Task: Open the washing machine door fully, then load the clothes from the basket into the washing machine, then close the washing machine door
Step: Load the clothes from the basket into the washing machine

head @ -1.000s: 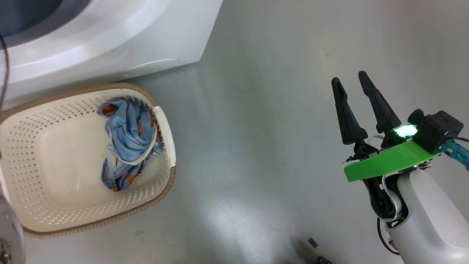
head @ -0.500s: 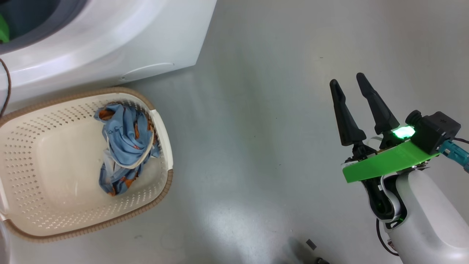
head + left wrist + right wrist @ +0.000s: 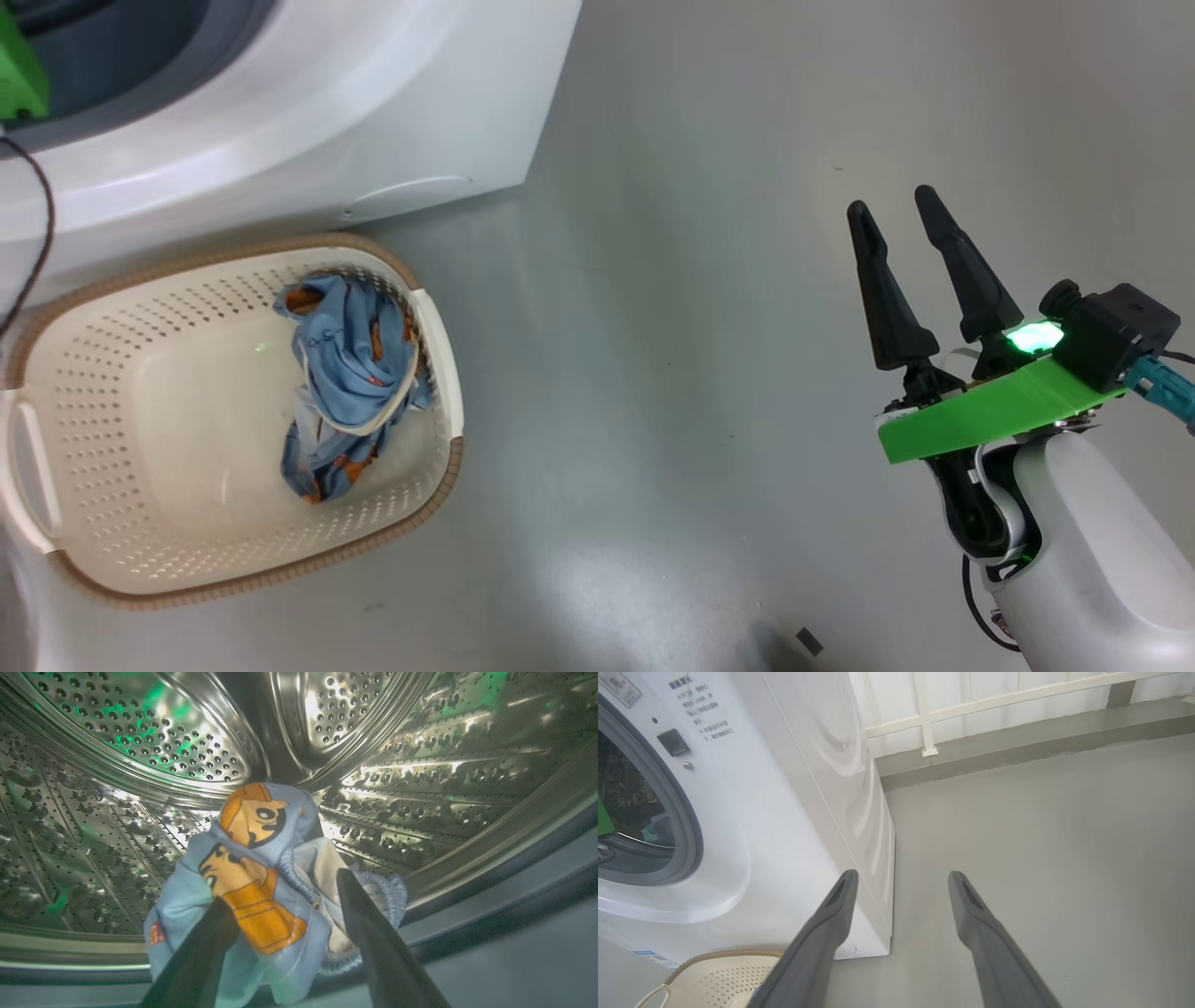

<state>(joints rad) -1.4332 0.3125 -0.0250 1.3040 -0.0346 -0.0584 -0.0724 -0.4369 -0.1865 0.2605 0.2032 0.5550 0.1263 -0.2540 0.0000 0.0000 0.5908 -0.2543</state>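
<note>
Deep inside the steel drum [image 3: 140,742], the left gripper [image 3: 286,890] had its two dark fingers wide apart. One piece of the clothes [image 3: 252,858], blue with orange cartoon faces, lay between them, low in the middle of the frame, by the drum's front edge. The fingers were not squeezing it, so it looked loose.

Seen from the head, the washing machine [image 3: 280,140] sat in the upper left of the frame, and its round mouth was open. Just below it, the basket [image 3: 93,373] stood on the grey floor [image 3: 653,373]. The rest of the clothes [image 3: 350,373] lay in a bunch against the basket's right wall. The bunch was long from the top of the frame to the bottom, and a bit tilted.

The right gripper [image 3: 893,210] hung at the right side of the frame, well apart from the basket. Its fingers were spread too, pointed up the frame, and held nothing.

Loading looked about half done, I think. The machine's mouth was just beside the basket, so the left arm seemed the nearer one for the next grab. It would have to back out of the drum and drop down over the bunch. Pinching across the thin way of the bunch looked easiest.
</note>
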